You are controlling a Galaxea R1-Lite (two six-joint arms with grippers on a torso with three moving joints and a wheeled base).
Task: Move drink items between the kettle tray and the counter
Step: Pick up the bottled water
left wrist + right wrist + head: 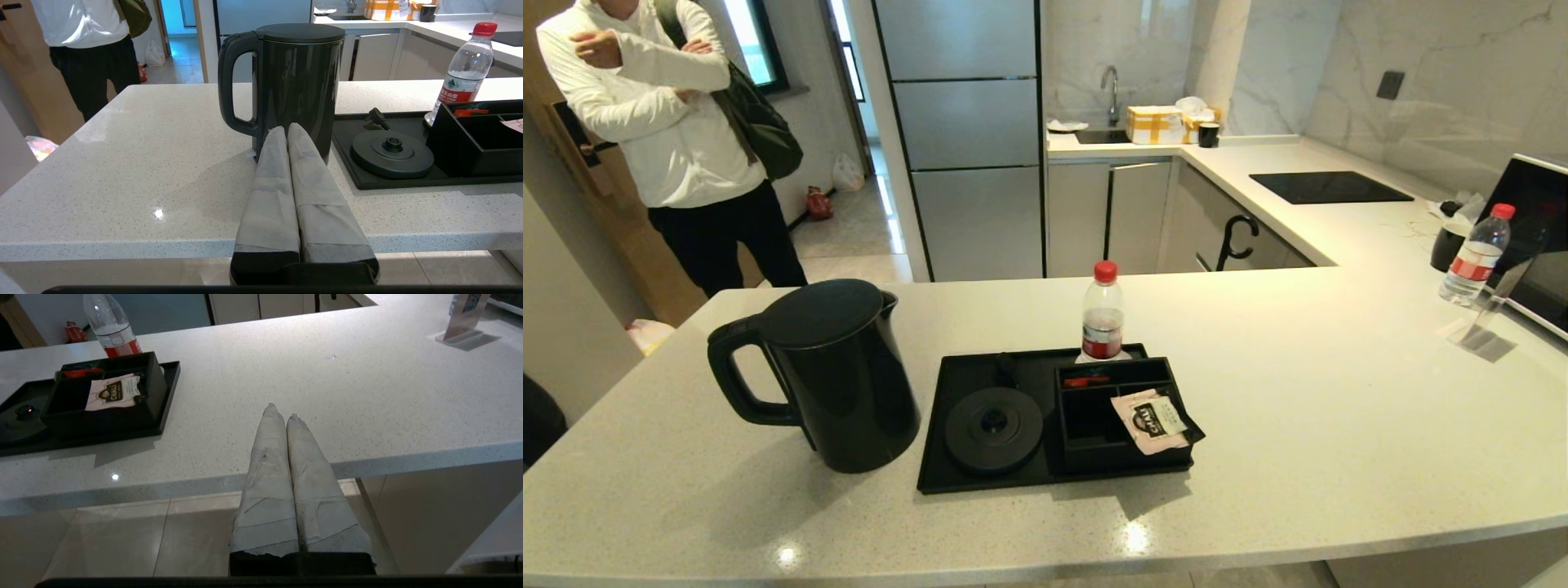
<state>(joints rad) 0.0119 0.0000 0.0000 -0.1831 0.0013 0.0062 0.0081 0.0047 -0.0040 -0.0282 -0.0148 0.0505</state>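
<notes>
Marble walls [1421, 49], steel fridge [964, 139], tiled floor [849, 237].

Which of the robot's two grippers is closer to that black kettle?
Left. The left gripper, shut, points straight at the kettle from the counter's near edge. The right gripper, also shut, sits off to the tray's right, with no kettle in its view.

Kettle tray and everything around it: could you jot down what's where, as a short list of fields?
kettle: upright on the counter, just off the tray's left side
kettle tray: flat on the counter, its round base bare
bottle: red-capped, upright at the tray's far edge
tea sachet: pink, lying in a tray compartment
second bottle: far right, near a dark appliance
left claw: shut, empty, short of the kettle
right claw: shut, empty, at the counter's near edge
</notes>
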